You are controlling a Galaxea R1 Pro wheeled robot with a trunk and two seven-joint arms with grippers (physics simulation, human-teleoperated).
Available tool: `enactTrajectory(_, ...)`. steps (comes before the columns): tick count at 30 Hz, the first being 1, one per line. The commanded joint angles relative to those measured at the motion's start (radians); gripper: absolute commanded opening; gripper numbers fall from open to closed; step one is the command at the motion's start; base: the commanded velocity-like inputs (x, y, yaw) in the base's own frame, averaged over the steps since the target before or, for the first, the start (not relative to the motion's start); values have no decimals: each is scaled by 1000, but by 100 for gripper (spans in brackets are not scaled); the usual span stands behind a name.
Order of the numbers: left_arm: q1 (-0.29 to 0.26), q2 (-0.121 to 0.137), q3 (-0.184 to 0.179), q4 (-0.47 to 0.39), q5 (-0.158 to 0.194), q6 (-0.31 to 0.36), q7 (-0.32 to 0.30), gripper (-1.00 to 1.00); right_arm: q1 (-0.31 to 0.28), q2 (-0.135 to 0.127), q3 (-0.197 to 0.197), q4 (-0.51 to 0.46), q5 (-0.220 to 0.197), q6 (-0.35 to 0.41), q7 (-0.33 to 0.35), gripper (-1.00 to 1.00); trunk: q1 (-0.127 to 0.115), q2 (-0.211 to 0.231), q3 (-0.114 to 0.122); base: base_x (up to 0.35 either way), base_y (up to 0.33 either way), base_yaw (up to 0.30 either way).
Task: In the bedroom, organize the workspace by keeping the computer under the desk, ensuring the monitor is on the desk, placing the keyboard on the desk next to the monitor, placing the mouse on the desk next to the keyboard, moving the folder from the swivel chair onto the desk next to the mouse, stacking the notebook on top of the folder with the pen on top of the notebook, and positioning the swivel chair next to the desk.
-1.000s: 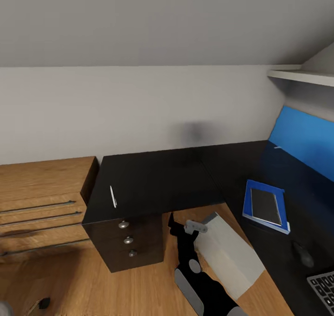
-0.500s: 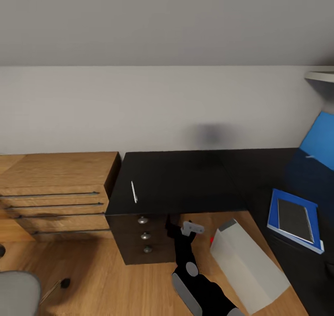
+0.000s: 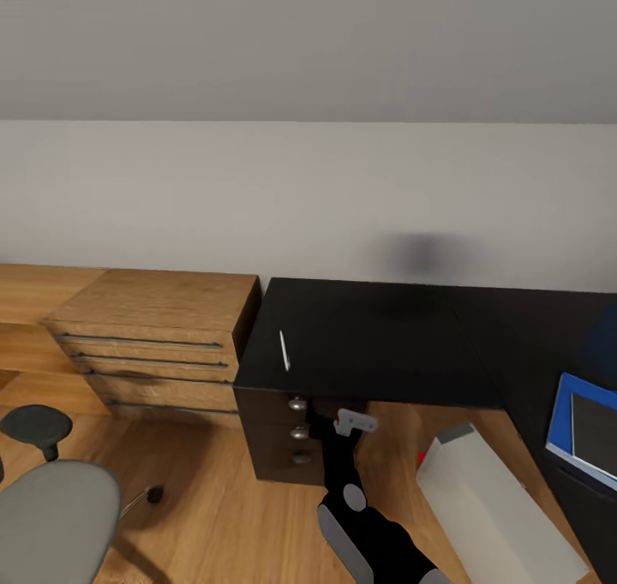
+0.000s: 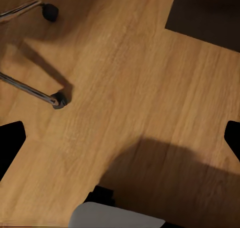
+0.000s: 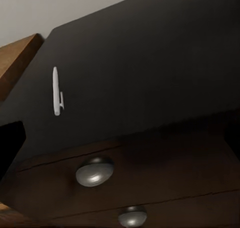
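Pen [image 3: 284, 350] first, as a thin white stick flat on the glossy black desk [image 3: 386, 336], near its left front corner and above the top drawer knob [image 3: 297, 403]; in the right wrist view, seen again at [image 5: 56, 91] with its clip side showing, well clear of any finger. Right gripper [image 5: 122, 143] spread wide, grasping nothing, dark fingers [image 5: 10, 145] at the edges of that view, aimed at the drawer front just below the desk edge; black right arm [image 3: 360, 515] reaching up from below toward the drawers in the head view. Left gripper [image 4: 120, 148] likewise spread and holding nothing, pointed down at the wood plank floor [image 4: 130, 77], with chrome legs and a black caster [image 4: 59, 100] of the swivel chair [image 3: 51, 515] close by. Farther out, at the desk's right end: blue folder [image 3: 561, 426] flat on the top, dark notebook [image 3: 596, 434] stacked on it, both cut by the frame edge. Under the desk, lying tilted on the floor: silver-grey computer [image 3: 497, 507], dark end panel toward the wall, small red spot beside it. Left of the desk, a narrow gap away from its side: light wooden chest of drawers [image 3: 154, 344]. At the lower left: grey seat and black armrest of the chair, well apart from the desk.
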Motion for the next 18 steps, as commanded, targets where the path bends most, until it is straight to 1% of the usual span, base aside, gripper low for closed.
enactTrajectory(1, 0, 1, -4, -1, 11, -4, 6, 100, -1, 0, 4, -1, -8, -6, -3, 100, 0, -1, -1, 0, 0, 282)
enactTrajectory(5, 1, 1, -3, -4, 11, -7, 6, 100, -1, 0, 3, -6, -8, -7, -3, 100, 0, -1, -1, 0, 0, 223)
enactTrajectory(9, 1, 3, 0, -13, 11, -23, 5, 100, -1, 0, 3, -23, -10, -3, -3, 100, 0, -1, -1, 0, 0, 87)
enactTrajectory(12, 0, 13, 1, -27, 12, -61, 3, 100, -1, 0, 3, -72, -14, 11, -3, 100, 0, -1, -1, 0, 0, 31)
enactTrajectory(14, -1, 27, 1, -59, 13, -82, 3, 100, -1, 0, 3, -108, -15, 22, -3, 100, 0, -1, -1, 0, 0, 14)
enactTrajectory(15, -2, 36, 1, -98, 13, -89, 3, 100, -1, 0, 2, -123, -16, 25, -4, 100, 0, -1, -1, 0, 0, 8)
enactTrajectory(17, 1, 42, 2, -148, 13, -92, 3, 100, -1, 0, -1, -133, -16, 29, -4, 100, 0, -1, -1, 0, 0, 6)
enactTrajectory(18, 15, 48, 2, -203, 14, -93, 3, 100, -1, 0, -4, -139, -15, 31, -4, 100, 0, -1, -1, 0, 0, 3)
